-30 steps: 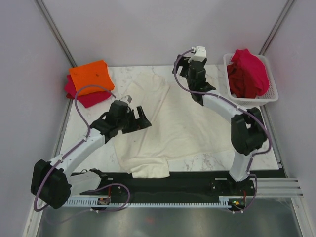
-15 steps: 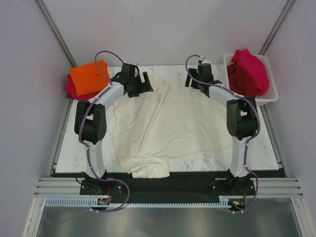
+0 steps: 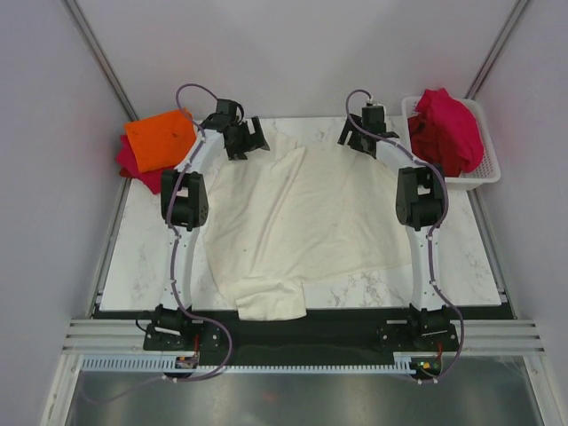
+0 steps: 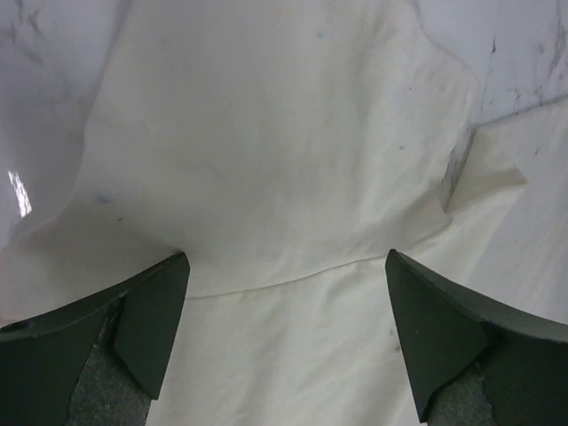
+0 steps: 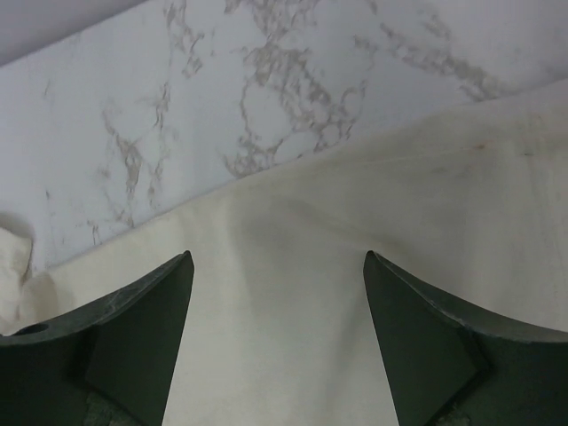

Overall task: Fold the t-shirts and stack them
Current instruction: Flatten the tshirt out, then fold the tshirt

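Bench: white marble (image 3: 146,257), with pale panels (image 3: 53,133) to the left, right and far side; my two arms are bolted at its near edge.
Far-left corner: the orange shirt (image 3: 160,140) lies folded on top of a folded red shirt (image 3: 133,167), whose edges show at the left and near sides.
Left arm: stretched straight out toward the far edge, left of centre.
Left gripper (image 3: 248,142): my fingers (image 4: 151,319) stand wide apart with nothing between them. Seen from my wrist, the gripper (image 4: 284,266) hangs over the far-left part of the cream shirt; I cannot tell whether the tips touch the cloth.
Cream shirt (image 3: 311,222): spread loosely over the middle of the bench from the far edge to the near edge, with soft wrinkles. A bunched end rests at the near edge, left of centre. My left wrist view shows a small flap turned over at its right, next to bare marble.
Right arm: reaching to the far edge, right of centre.
Right gripper (image 3: 357,140): fingers apart and empty. From my wrist, the gripper (image 5: 277,262) sits above the shirt's far border, where the cloth meets bare marble.
Far-right corner: a white mesh basket (image 3: 486,170) holds a red heap (image 3: 448,129) of shirts piled above its rim.
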You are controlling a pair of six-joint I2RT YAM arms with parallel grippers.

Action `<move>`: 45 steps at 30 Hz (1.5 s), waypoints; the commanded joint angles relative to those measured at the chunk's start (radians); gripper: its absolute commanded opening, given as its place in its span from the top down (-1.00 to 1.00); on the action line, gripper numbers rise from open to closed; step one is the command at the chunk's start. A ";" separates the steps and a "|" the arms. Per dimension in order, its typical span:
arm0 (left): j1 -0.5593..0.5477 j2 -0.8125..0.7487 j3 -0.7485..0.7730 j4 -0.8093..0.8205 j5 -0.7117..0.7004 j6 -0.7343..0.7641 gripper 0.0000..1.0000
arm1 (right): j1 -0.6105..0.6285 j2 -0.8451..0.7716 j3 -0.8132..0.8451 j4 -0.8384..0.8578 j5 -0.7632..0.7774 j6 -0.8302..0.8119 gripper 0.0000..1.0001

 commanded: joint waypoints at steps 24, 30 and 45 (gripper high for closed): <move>0.100 -0.091 0.229 0.206 0.116 0.081 -1.00 | 0.014 -0.072 0.087 -0.189 0.109 0.060 -0.96; 0.035 -0.543 -0.169 0.194 0.027 0.046 -1.00 | 0.054 -0.288 0.129 -0.324 0.277 -0.029 -0.96; -0.386 -1.526 -1.590 0.134 -0.062 -0.251 -1.00 | 0.063 -1.100 -0.754 -0.281 0.218 0.099 -0.96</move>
